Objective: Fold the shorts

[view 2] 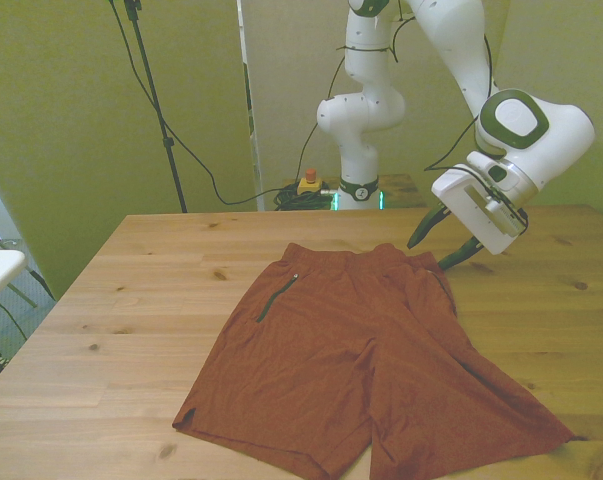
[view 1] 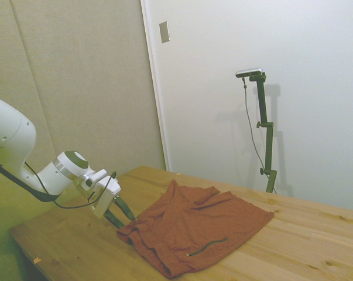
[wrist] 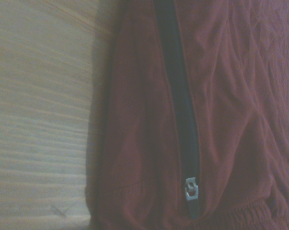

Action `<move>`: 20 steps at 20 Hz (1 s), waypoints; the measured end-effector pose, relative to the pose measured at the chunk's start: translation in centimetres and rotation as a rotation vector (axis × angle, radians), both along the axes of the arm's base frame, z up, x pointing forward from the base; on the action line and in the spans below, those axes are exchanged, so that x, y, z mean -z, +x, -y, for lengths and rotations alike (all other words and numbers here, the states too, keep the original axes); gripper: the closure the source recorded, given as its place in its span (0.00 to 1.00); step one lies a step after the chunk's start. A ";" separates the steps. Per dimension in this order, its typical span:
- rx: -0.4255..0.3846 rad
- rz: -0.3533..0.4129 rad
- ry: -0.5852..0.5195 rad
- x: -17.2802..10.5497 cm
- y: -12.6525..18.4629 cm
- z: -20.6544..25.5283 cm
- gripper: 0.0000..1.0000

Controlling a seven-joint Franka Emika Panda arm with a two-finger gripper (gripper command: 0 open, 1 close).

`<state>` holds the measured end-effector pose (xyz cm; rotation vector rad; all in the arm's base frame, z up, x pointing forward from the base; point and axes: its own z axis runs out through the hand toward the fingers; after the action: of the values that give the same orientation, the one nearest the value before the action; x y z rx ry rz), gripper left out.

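My arm [view 2: 461,40] is glossy white with rounded segments, and a dark green cap [view 2: 508,113] sits on the joint just behind the claw [view 2: 441,243]. Its fingers [view 2: 422,230] are slim and dark. Thin black cables [view 1: 76,205] trail along the wrist housing.

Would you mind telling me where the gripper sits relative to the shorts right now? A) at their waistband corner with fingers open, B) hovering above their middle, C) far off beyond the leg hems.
A: the gripper is at the waistband corner of the shorts, fingers apart.
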<state>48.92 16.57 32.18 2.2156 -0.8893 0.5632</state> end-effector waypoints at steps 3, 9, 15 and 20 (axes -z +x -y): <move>0.002 0.003 0.004 0.0 0.1 0.2 1.00; -0.011 0.007 0.022 0.2 0.3 -0.1 1.00; -0.017 0.001 0.028 0.8 0.3 -0.2 1.00; -0.016 -0.003 0.027 1.0 0.3 -0.2 1.00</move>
<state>49.24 16.78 31.18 2.2489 -0.8833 0.5584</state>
